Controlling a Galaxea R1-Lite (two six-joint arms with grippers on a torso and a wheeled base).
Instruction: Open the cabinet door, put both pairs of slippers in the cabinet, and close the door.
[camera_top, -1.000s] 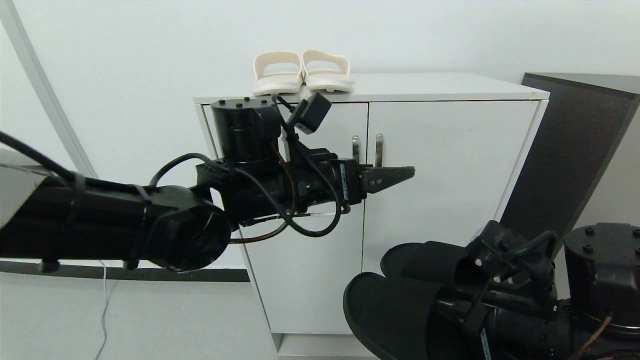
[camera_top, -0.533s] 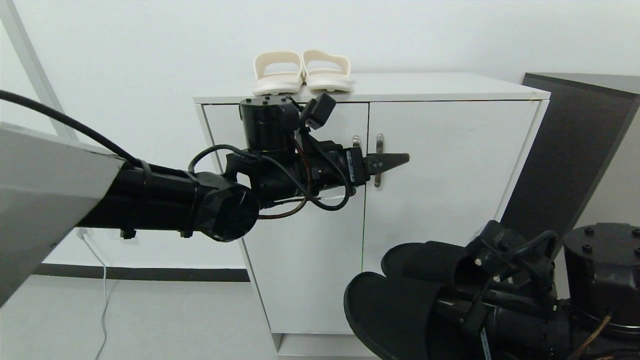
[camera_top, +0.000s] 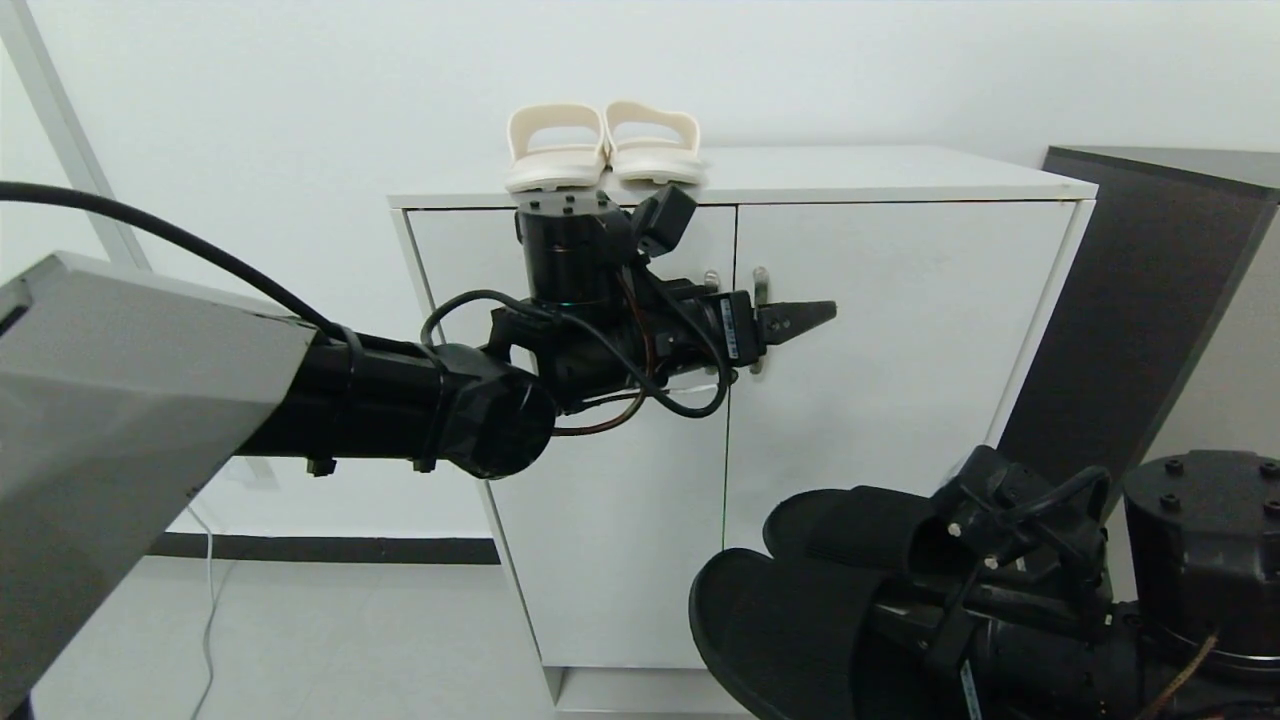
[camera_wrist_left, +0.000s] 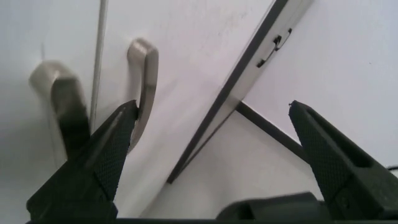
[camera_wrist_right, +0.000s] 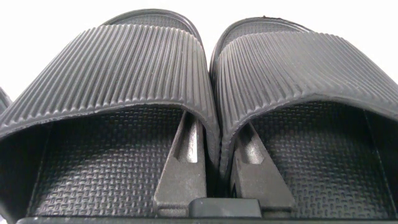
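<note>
A white cabinet (camera_top: 900, 330) stands with both doors shut, its two metal handles (camera_top: 759, 287) at the centre seam. A cream pair of slippers (camera_top: 600, 145) rests on its top. My left gripper (camera_top: 800, 320) is open right at the handles; in the left wrist view the gripper (camera_wrist_left: 211, 137) has one handle (camera_wrist_left: 144, 81) just beside one fingertip, between the jaws. My right gripper (camera_wrist_right: 219, 177) is shut on a black pair of slippers (camera_top: 800, 600), low in front of the right door, pinching the two inner side walls together.
A dark panel (camera_top: 1140, 300) leans against the cabinet's right side. A white wall is behind, with a dark baseboard (camera_top: 300, 548) and a thin cable (camera_top: 210, 610) on the floor at left.
My left arm has stretched forward, bringing the open gripper closer to the door handles. The right arm and the black slippers have stayed still.
</note>
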